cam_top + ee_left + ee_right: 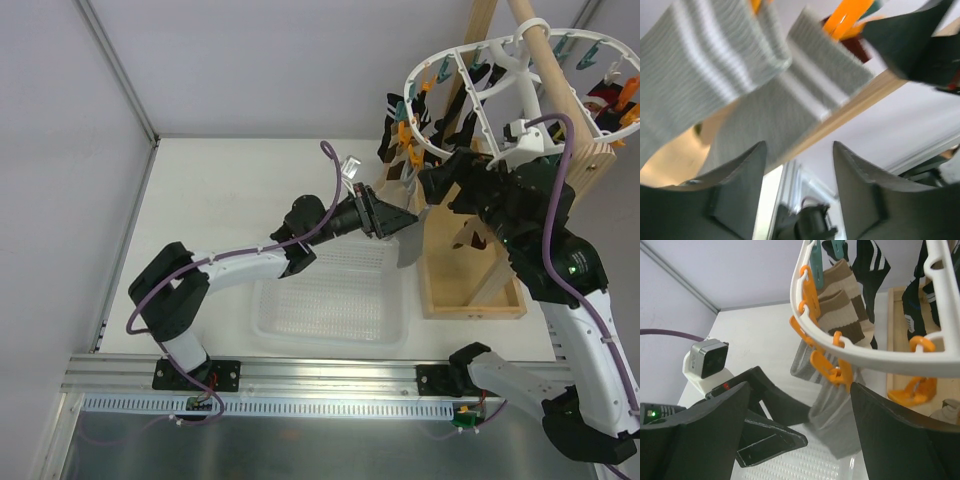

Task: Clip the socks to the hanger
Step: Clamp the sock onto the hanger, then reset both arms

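- The two short grey ankle socks with white stripes [832, 415] hang side by side from small orange clips [825, 367] on the rim of the large white plastic oval hanger ring [875, 357].
- Both look clipped, so the task seems close to complete. What is left, I judge, is checking the hold and drawing the arms clear.
- The left arm's fingers [740, 195] stand apart and empty just below the ring, under the socks.
- The right arm's fingers [900, 440] are likewise spread, holding nothing, beneath the ring's rim.
- Below the ring, on the white desk [230, 190], the clear plastic tray [262, 325] shows nothing inside.
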You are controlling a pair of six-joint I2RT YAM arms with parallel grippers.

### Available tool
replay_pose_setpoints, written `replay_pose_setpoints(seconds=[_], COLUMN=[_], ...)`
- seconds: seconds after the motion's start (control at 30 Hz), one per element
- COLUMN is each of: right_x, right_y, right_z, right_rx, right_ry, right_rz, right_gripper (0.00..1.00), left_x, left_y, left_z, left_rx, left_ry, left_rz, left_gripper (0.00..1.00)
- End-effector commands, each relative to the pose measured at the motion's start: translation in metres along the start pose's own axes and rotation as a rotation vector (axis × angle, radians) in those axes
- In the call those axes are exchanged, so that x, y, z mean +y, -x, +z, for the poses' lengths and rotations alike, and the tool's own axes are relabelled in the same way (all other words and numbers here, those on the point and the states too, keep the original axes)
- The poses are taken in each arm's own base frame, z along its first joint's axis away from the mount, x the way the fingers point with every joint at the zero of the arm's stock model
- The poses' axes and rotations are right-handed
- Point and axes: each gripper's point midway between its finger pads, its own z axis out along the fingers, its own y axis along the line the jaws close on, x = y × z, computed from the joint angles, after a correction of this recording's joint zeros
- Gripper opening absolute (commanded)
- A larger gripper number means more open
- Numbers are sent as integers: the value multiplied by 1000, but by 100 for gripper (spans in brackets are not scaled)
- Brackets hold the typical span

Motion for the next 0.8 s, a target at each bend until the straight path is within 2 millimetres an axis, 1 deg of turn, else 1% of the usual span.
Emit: replay_pose_setpoints(seconds=[0.0, 0.03, 0.07, 0.1, 0.13, 0.17, 0.2, 0.23, 0.27, 0.3, 0.33, 0.37, 0.4, 0.43, 0.47, 0.5, 0.53, 0.57, 0.6, 0.63, 0.67, 0.7, 0.73, 0.77], right_x=[8, 8, 10, 9, 9, 7, 7, 7, 9, 11, 13, 18, 20, 23, 24, 22, 20, 14, 12, 12, 9, 10, 14, 16], right_y=[7, 5, 4, 0, 0, -1, -2, -5, -6, -7, -8, -12, -15, -25, -32, -38, -46, -59, -66, -69, -81, -84, -80, -85], right_z=[-23, -25, -30, -31, -36, -37, -38, -38, -40, -41, -42, -44, -45, -44, -43, -43, -41, -36, -35, -37, -34, -36, -41, -44], right_rx=[-1, 8, 11, 19, 10, 9, 10, 16, 17, 20, 26, 44, 53, 84, 104, 113, 129, 158, 171, 167, 190, 187, 153, 156], right_ry=[59, 63, 81, 82, 88, 86, 91, 95, 108, 120, 134, 168, 181, 207, 219, 220, 213, 201, 196, 206, 205, 222, 250, 278], right_rz=[-9, -10, -11, -15, -15, -16, -18, -23, -21, -20, -22, -19, -23, -24, -22, -27, -35, -50, -57, -64, -68, -69, -63, -59], right_gripper=[86, 87, 88, 88, 92, 96, 100, 100, 100, 100, 100, 100, 100, 100, 100, 100, 100, 100, 100, 100, 100, 100, 100, 100], left_x=[-13, -20, -7, -5, -12, -9, 2, -7, -4, 11, 4, 8, 16, 21, 26, 32, 39, 43, 47, 55, 57, 60, 59, 61], left_y=[18, 25, 22, 25, 36, 38, 38, 47, 49, 49, 57, 62, 66, 65, 65, 68, 63, 62, 61, 59, 58, 57, 57, 54], left_z=[-14, -19, -25, -30, -39, -45, -55, -66, -74, -89, -100, -110, -123, -141, -152, -164, -184, -194, -204, -224, -232, -242, -253, -263], left_rx=[8, 3, 28, 28, 10, 13, 22, 12, 18, 39, 33, 26, 29, 49, 56, 51, 64, 61, 56, 53, 47, 42, 18, 20], left_ry=[50, 62, 143, 177, 196, 234, 309, 325, 358, 459, 484, 537, 589, 641, 677, 713, 768, 796, 828, 880, 902, 928, 944, 972], left_rz=[138, 198, 206, 233, 296, 318, 332, 386, 411, 425, 458, 465, 468, 469, 463, 458, 440, 431, 418, 391, 377, 363, 341, 331], left_gripper=[57, 60, 63, 68, 71, 75, 89, 93, 95, 97, 99, 99, 99, 99, 99, 99, 99, 99, 99, 99, 99, 99, 99, 99])
